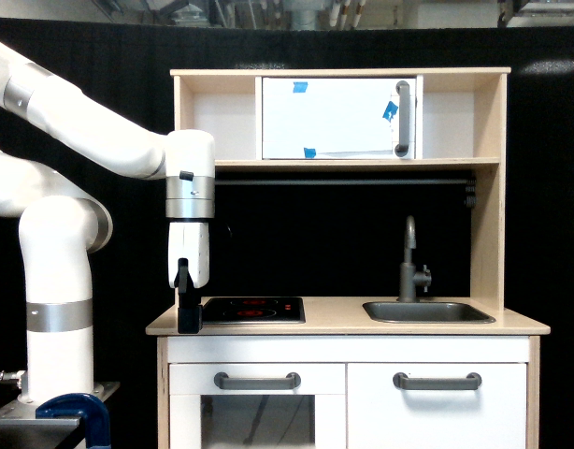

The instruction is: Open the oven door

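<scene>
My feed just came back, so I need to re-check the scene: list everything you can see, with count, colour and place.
Wide white rectangular oven door with vertical grey bar handle: one, blue tape pieces, upper shelf, shut.
Black hob with red markings: one, countertop, the exterior view's left.
Grey metal sink: one, countertop, the exterior view's right.
Grey tap: one, behind sink.
White door with glass window and horizontal grey handle: one, below hob.
Plain white door with horizontal grey handle: one, below sink.
White robot arm: one, the exterior view's left.
Black gripper: one, pointing down beside hob; fingers' state unclear.
</scene>
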You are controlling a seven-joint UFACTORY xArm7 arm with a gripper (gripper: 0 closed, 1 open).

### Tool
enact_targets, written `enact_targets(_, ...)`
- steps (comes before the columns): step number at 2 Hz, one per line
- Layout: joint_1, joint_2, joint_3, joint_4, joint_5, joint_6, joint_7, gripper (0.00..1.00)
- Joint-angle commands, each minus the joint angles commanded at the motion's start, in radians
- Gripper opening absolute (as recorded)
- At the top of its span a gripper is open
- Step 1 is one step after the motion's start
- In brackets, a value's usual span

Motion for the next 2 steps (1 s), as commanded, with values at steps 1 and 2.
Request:
enact_targets(1, 0.001, 0.011, -0.001, 0.007, -0.001, -0.004, 0.001, 1.0)
enact_targets(2, -0.009, 0.02, -0.012, 0.008, -0.012, -0.012, -0.01, 1.0)
